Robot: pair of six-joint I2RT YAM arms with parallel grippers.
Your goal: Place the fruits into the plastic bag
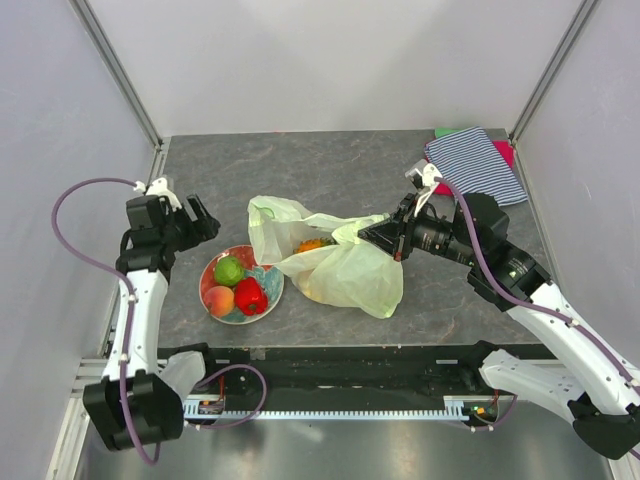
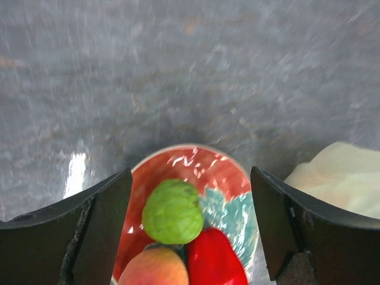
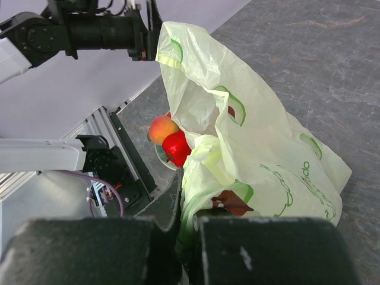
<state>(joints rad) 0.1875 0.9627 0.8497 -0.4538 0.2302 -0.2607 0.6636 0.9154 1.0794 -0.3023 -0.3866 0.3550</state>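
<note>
Nearest the bases: red plate (image 1: 268, 281) w/ blue-white pattern, carrying 3 fruits. Peach (image 1: 219, 300) is at near-left, red pepper (image 1: 250, 296) touches it on the right, and green apple (image 1: 230, 270) sits behind both. Left gripper (image 1: 205, 222) hangs just beyond the plate's far-left side, jaws spread wide, nothing btwn them. Pale green plastic bag (image 1: 345, 275) lies just right of the plate, crumpled, mouth gaping toward the left. An orange fruit (image 1: 312, 243) shows inside it. Right gripper (image 1: 368, 235) is clamped on the bag's upper edge, film pinched btwn its fingers. Far right corner: striped blue-white cloth (image 1: 478, 168), well apart from the rest.
</note>
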